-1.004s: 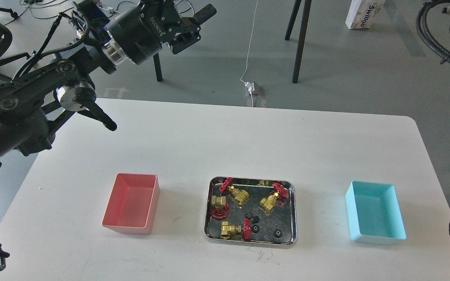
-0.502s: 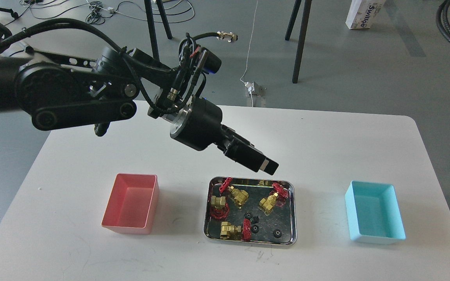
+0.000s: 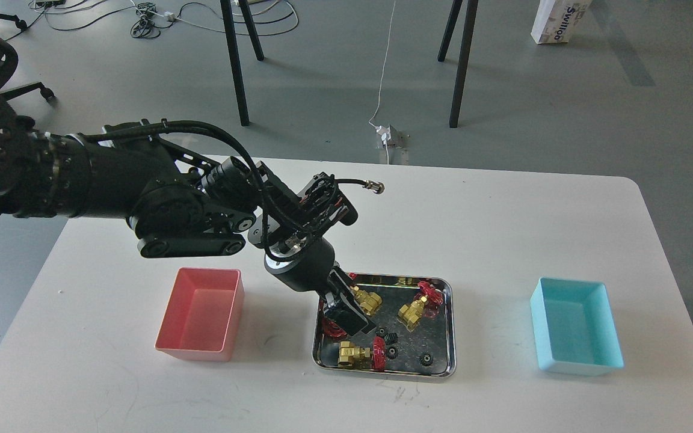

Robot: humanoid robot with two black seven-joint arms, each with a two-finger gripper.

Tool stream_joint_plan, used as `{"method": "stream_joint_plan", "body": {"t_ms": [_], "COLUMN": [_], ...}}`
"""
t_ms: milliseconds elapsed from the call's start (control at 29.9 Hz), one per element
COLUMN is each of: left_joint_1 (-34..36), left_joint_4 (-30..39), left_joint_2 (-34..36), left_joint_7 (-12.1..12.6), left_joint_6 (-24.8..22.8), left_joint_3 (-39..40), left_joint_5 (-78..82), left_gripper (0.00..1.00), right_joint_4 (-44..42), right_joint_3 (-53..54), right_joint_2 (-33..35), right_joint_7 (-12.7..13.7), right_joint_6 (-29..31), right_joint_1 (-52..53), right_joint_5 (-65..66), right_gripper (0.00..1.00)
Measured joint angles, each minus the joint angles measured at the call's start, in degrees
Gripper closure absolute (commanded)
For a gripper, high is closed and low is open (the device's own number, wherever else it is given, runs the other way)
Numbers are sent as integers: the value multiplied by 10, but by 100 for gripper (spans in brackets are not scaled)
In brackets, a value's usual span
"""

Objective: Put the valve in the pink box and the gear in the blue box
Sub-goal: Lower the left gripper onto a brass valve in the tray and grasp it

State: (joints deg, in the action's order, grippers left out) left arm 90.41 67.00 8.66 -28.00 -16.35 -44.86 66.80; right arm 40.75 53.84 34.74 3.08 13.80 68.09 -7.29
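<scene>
Nearest me, the steel tray (image 3: 450,337) is sitting mid-table with the loose parts inside it. Along its near edge a valve (image 3: 358,353) is lying on its side, red handwheel to the right, and three black gears are resting just beside it — one gear (image 3: 426,359) is sitting alone toward the right. Flanking the tray, well apart from it, the pink box (image 3: 201,314) is standing on my left and the blue box (image 3: 576,326) on my right. My left gripper (image 3: 358,325) is still well above the tray's left half, over a valve there that it is mostly hiding; the fingers are showing as one dark block, so I cannot tell whether they are apart or pressed together. Further back, two more valves are lying near the tray's far edge. My right gripper is not showing at all.
</scene>
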Motion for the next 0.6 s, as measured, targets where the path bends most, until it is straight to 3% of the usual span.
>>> {"method": "stream_joint_plan", "body": {"t_ms": [603], "left_joint_1": [-99], "left_joint_4": [-79], "left_joint_2": [1], "left_joint_7": [0], "left_joint_6": [42], "left_joint_3": [1], "left_joint_5": [39], "left_gripper": [3], "right_joint_4": [0], "right_joint_3": [0], "right_joint_2": [-17], "right_joint_7": [-1], "right_joint_6": [2], "right_joint_1": [-23], "right_joint_5": [0], "right_gripper": [0]}}
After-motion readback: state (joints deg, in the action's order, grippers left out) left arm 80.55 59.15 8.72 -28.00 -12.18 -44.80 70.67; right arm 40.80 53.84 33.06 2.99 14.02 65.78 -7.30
